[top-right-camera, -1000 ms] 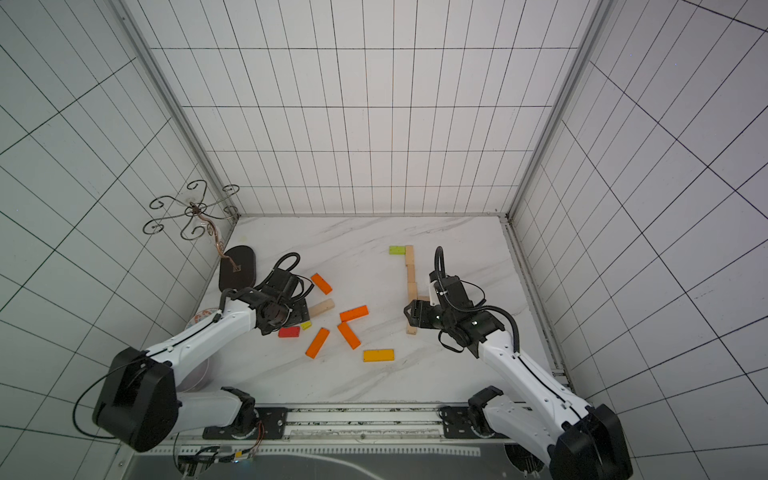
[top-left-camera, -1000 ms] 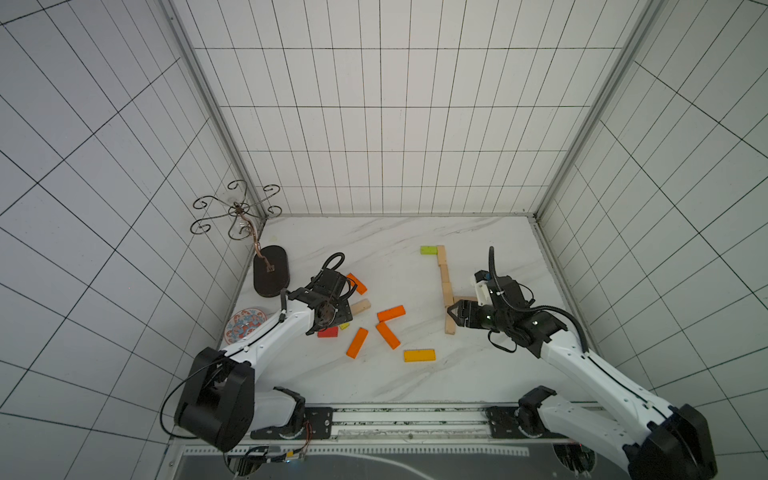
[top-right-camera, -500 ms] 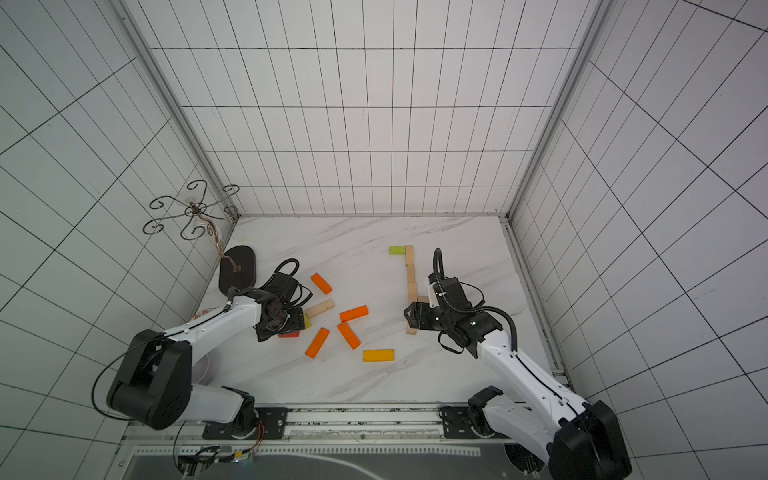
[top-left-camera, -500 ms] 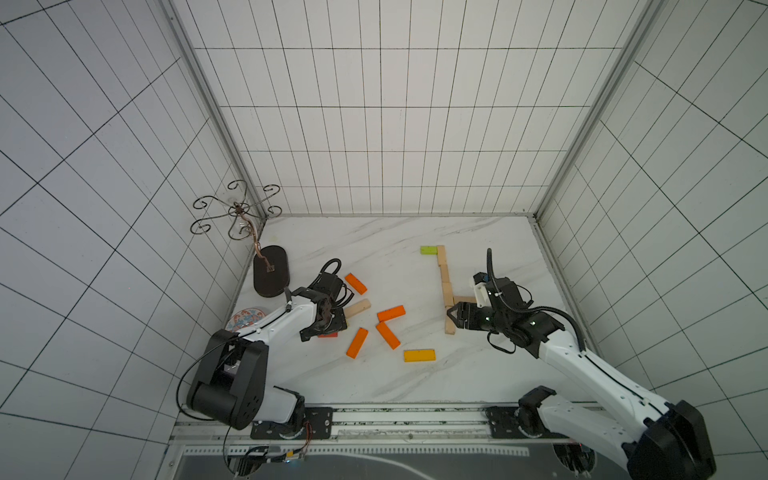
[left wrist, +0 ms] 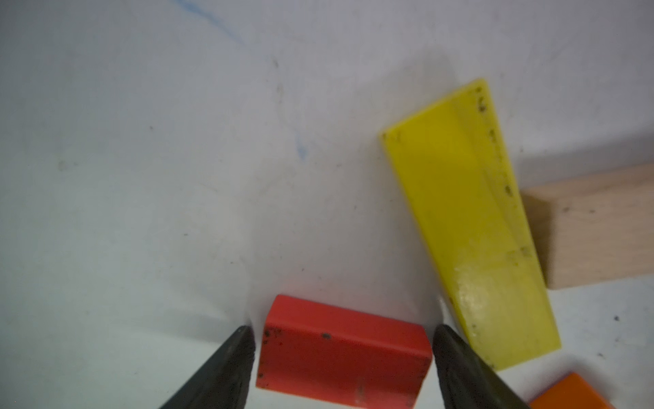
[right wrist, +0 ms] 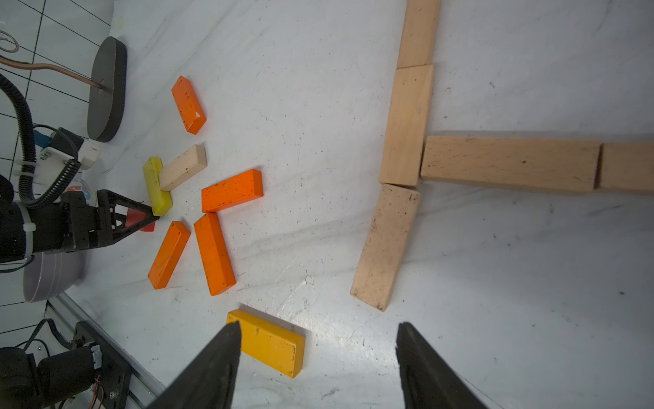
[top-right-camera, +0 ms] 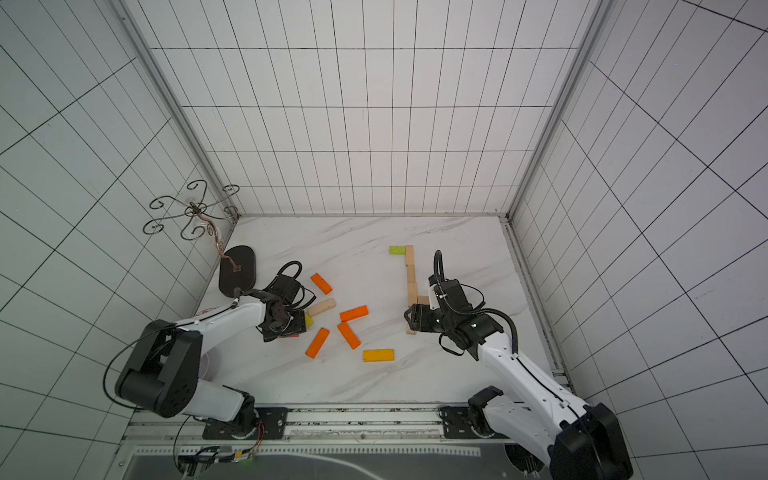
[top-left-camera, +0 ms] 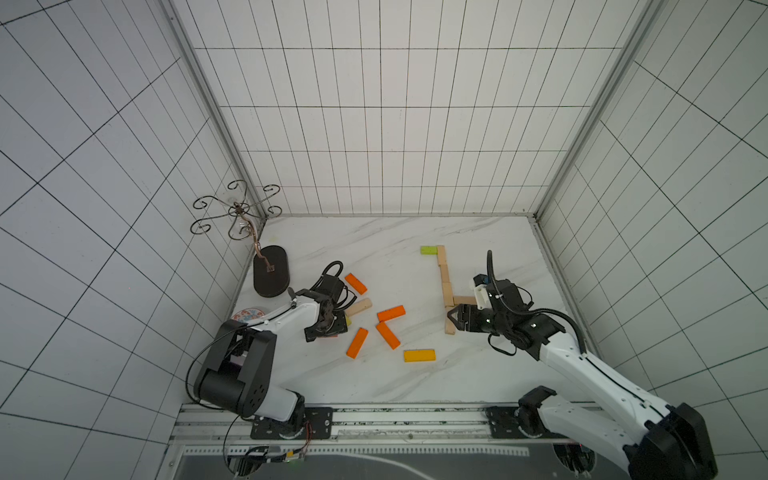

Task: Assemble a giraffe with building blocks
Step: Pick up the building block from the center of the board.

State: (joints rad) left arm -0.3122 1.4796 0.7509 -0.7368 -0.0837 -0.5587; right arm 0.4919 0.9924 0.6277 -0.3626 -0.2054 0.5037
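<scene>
Between left pincer [left wrist: 340, 327] tips, red block [left wrist: 343, 357] barely fits

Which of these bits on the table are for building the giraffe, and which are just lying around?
For the giraffe: pale wooden row, lime block, loose pale block, four orange blocks, amber block, yellow block, red block.
Lying about: dark oval stand base with curly wire top, patterned plate.

my left gripper [left wrist: 341, 329] points downward, jaws parted. my right gripper [right wrist: 318, 325] hangs tilted inward, jaws wide apart and empty.
</scene>
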